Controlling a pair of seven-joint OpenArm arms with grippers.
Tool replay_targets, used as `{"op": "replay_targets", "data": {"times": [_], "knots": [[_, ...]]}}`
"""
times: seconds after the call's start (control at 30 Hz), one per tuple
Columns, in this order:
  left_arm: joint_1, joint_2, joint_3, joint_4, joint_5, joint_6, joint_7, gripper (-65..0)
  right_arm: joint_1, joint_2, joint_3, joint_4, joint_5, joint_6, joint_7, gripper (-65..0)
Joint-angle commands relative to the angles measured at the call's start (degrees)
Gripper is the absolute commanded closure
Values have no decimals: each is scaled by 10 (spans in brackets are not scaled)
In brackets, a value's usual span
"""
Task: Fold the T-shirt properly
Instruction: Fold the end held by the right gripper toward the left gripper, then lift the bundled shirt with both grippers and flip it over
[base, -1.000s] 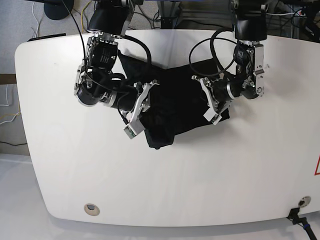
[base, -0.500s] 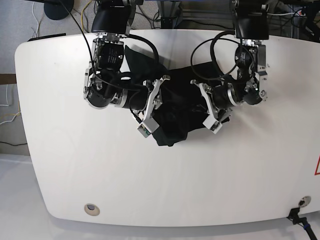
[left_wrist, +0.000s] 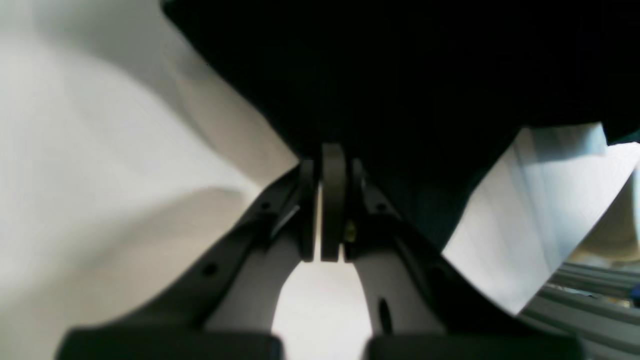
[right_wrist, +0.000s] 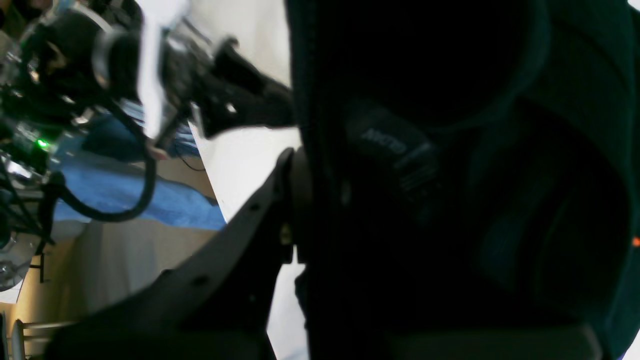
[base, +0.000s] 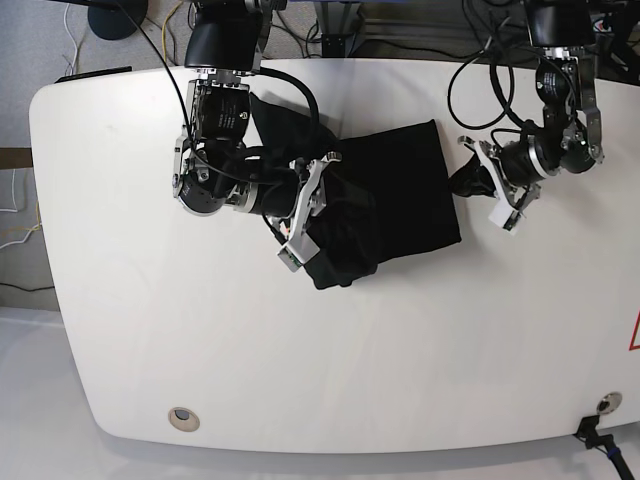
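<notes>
Only one end effector pinches the T-shirt (base: 385, 200): left end effector (base: 482, 180) shut empty, right end effector (base: 312, 205) on its bunched edge.

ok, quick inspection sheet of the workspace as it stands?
Surface: white rounded table, small round insert near the front edge.
Job's things: black soft fabric T-shirt, bunched mid-table, not folded flat; print not visible.
Clutter: nothing seen.
Grippers: left end effector shut, holding nothing; right end effector shut on bunched T-shirt fabric.
Cables: black looped cables on both arms, above the table.
Surroundings: loose cords on the floor behind the table.
</notes>
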Motion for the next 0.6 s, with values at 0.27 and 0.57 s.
{"op": "replay_targets", "data": {"times": [0.27,0.57], "knots": [[-29,6,85,-88,-7,-1,-58,0,11,-3,-60,-35,17,0,77,0],[-29,13,95,-86,-9,-1,-58,0,22,-3,-88,-63,17,-30,93,-9]]}}
